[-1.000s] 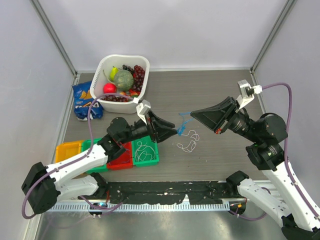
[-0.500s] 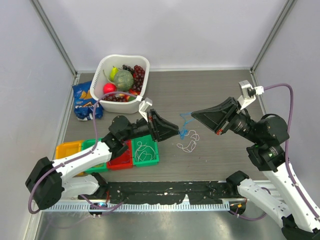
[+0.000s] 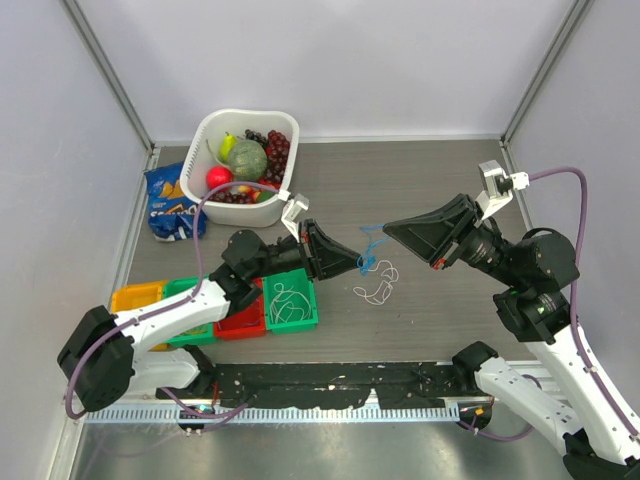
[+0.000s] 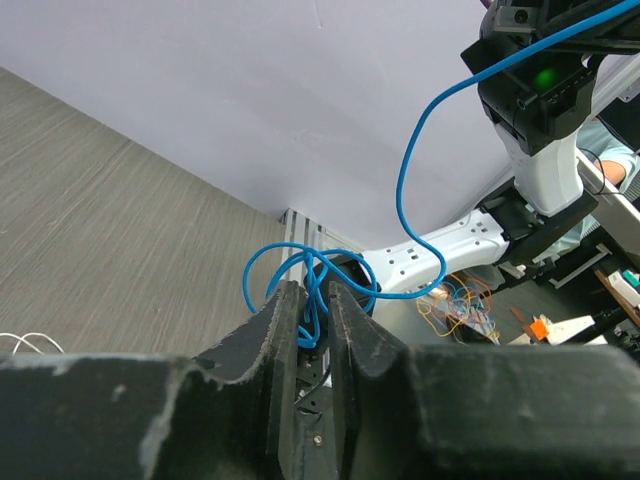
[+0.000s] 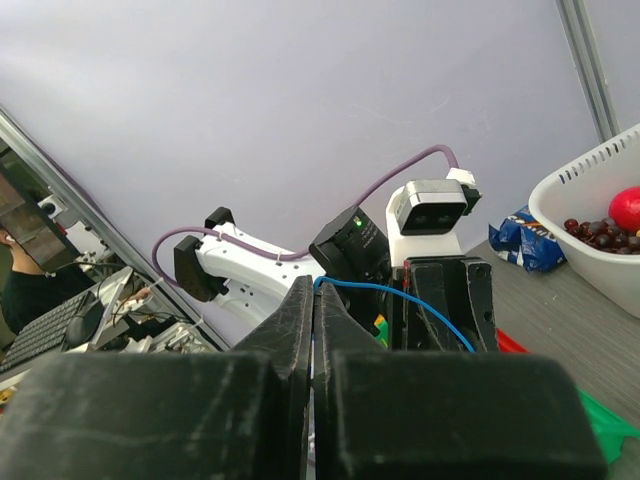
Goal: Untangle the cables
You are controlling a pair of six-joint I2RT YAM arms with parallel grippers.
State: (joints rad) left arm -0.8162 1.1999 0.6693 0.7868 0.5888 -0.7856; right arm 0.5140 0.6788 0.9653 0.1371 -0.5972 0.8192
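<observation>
Right gripper (image 5: 313,288) is clamped tight on one end of the blue cable (image 4: 315,268). The cable's knotted loops sit between the left gripper (image 4: 312,292) jaws, which are only a slit apart. White cables (image 3: 378,285) lie loose on the table (image 3: 450,330) nearby

I'm looking down on a grey wood-grain worktop (image 3: 440,180), boxed in by pale lilac walls: back panel (image 3: 330,60), left panel (image 3: 50,160), right panel (image 3: 600,110). Aluminium posts (image 3: 108,72) climb the back corners. A metal sill (image 3: 330,445) lines the near edge. Light's soft and even, shadows faint. The right wrist view catches a cluttered desk (image 5: 70,325) outside.
</observation>
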